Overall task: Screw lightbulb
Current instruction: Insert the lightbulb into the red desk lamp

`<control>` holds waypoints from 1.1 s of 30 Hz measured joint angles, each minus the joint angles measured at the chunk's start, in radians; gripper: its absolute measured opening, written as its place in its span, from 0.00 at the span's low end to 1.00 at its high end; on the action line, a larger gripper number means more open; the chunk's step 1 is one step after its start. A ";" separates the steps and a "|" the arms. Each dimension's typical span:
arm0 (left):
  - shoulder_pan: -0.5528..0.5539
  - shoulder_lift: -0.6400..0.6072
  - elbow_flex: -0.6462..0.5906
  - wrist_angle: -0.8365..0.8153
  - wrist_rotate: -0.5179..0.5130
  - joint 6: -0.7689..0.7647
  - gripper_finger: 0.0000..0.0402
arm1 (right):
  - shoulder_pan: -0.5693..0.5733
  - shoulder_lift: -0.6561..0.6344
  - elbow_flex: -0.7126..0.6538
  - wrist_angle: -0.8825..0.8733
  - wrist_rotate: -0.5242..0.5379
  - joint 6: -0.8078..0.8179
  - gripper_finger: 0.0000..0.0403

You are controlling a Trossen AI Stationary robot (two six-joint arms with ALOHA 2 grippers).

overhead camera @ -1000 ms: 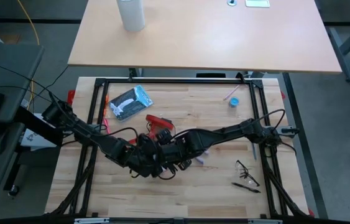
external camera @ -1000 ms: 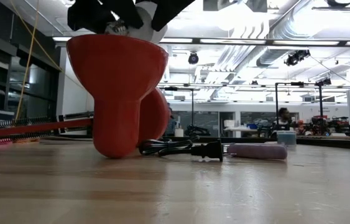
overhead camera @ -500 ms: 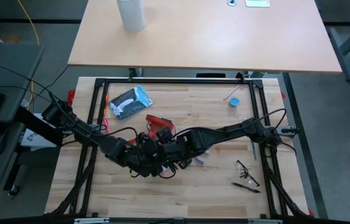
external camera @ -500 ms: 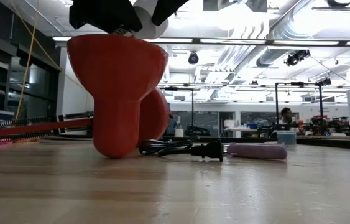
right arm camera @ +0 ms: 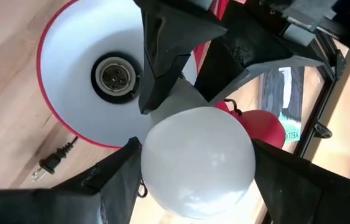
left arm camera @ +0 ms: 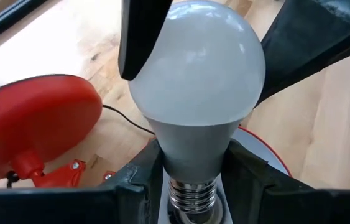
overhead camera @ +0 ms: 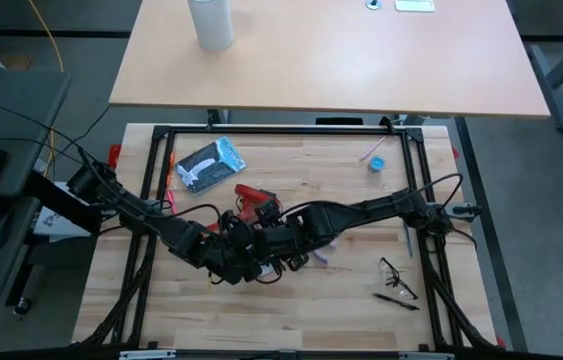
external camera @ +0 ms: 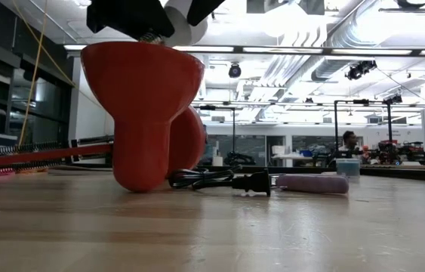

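The white lightbulb (left arm camera: 196, 62) with its grey neck and screw base (left arm camera: 193, 194) is held above the red lamp's upturned shade (external camera: 143, 106). The shade's white inside and empty socket (right arm camera: 115, 74) show in the right wrist view, beside the bulb (right arm camera: 196, 162). The lamp's round red base (left arm camera: 32, 124) lies next to the shade. My left gripper (left arm camera: 193, 168) and my right gripper (right arm camera: 196, 177) meet over the lamp at the table's middle (overhead camera: 251, 245), the left shut on the bulb, the right open around it. My left gripper pinches the bulb's grey neck (left arm camera: 190, 146) between its two fingers (left arm camera: 140, 177), just above the screw base. The bulb is lifted clear, its screw base over the shade and out of the socket. My right gripper has its two fingers open around the bulb's white dome (right arm camera: 193, 155), one on each side of its widest part. It is drawing away from the bulb at the dome end, opposite my left gripper.
The lamp's black cord and plug (external camera: 250, 181) lie beside the shade, with a pink object (external camera: 314, 183) behind. A printed package (overhead camera: 209, 165), a small blue round object (overhead camera: 375, 163), glasses (overhead camera: 396, 270) and a pen (overhead camera: 396, 298) lie around.
My left gripper has closed on the bulb and holds it slightly above the shade's rim. The lamp has stayed where it was.
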 joint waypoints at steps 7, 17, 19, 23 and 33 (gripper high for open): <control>-0.006 -0.001 -0.002 -0.003 -0.012 0.001 0.29 | 0.000 -0.014 0.000 -0.002 -0.006 0.006 0.68; -0.006 -0.001 -0.004 0.016 -0.023 0.009 0.28 | 0.002 -0.016 -0.001 0.006 0.027 -0.019 0.68; -0.006 -0.001 -0.005 0.026 -0.019 0.011 0.28 | 0.003 -0.016 -0.001 0.003 0.019 -0.009 0.68; -0.006 0.001 -0.010 0.001 0.006 0.009 0.28 | 0.004 -0.022 -0.001 -0.033 0.009 0.001 0.73; -0.023 -0.005 -0.009 -0.023 -0.017 -0.003 0.27 | -0.005 -0.057 0.001 -0.020 -0.017 0.049 0.96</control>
